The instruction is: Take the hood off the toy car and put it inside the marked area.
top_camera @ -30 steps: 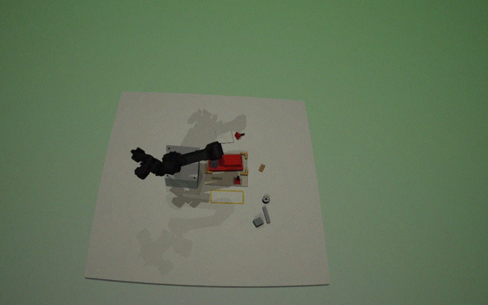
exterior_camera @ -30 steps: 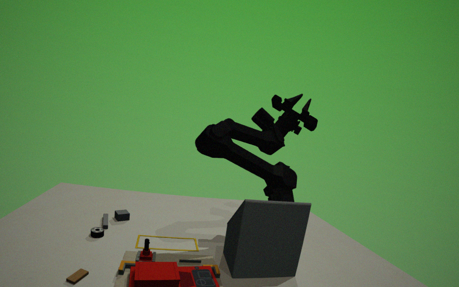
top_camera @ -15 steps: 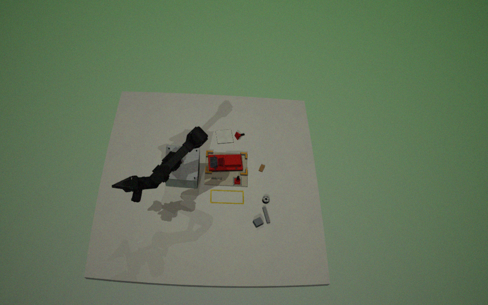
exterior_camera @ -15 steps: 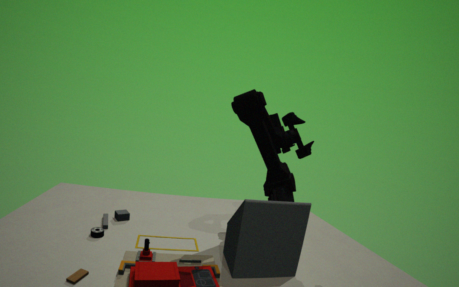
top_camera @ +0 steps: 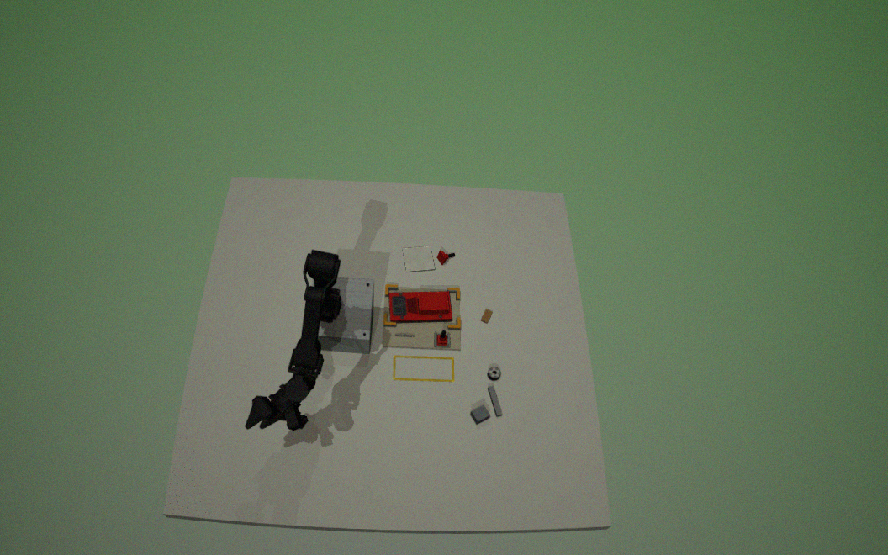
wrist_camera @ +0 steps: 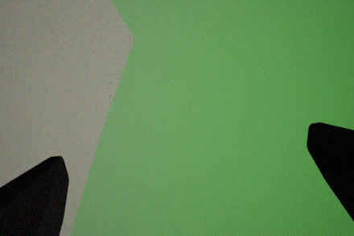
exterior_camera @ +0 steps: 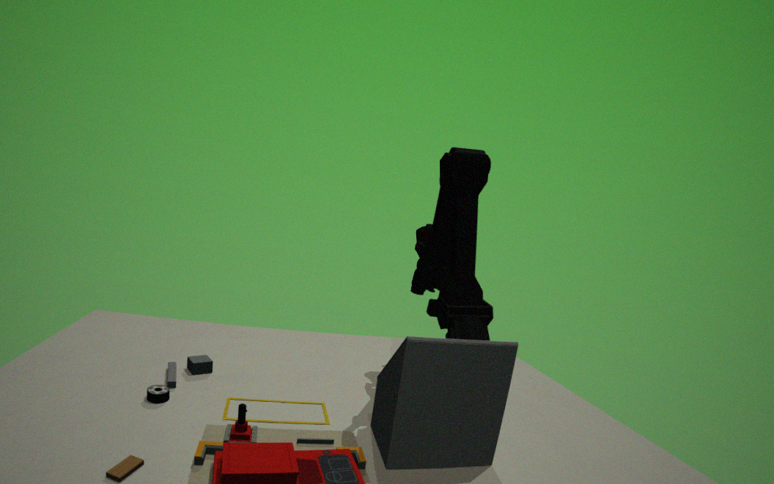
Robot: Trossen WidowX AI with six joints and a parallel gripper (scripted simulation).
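Note:
The red toy car (top_camera: 434, 302) (exterior_camera: 259, 463) sits on its board between orange corner brackets. Its end nearest the arm's base shows a dark grey panel (top_camera: 399, 306) (exterior_camera: 337, 468) with thin outlines. A small red piece (top_camera: 441, 256) with a black peg lies tilted beside a thin dark-outlined square (top_camera: 420, 271). I cannot tell for certain which piece is the hood. A yellow-outlined rectangle (top_camera: 423, 356) (exterior_camera: 275, 421) on the other side of the board has nothing inside. My gripper (top_camera: 256, 425) (wrist_camera: 191, 153) is open and empty, high above the table near its lower left, far from the car.
A red piece (top_camera: 441, 340) (exterior_camera: 240, 431) with a black peg stands on the board. Beyond it are a wooden block (top_camera: 487, 315) (exterior_camera: 124, 467), a wheel (top_camera: 494, 372) (exterior_camera: 157, 394), a grey bar (top_camera: 495, 400) (exterior_camera: 171, 374) and a grey block (top_camera: 480, 414) (exterior_camera: 199, 364). The grey base (top_camera: 360, 303) (exterior_camera: 444, 402) stands beside the board.

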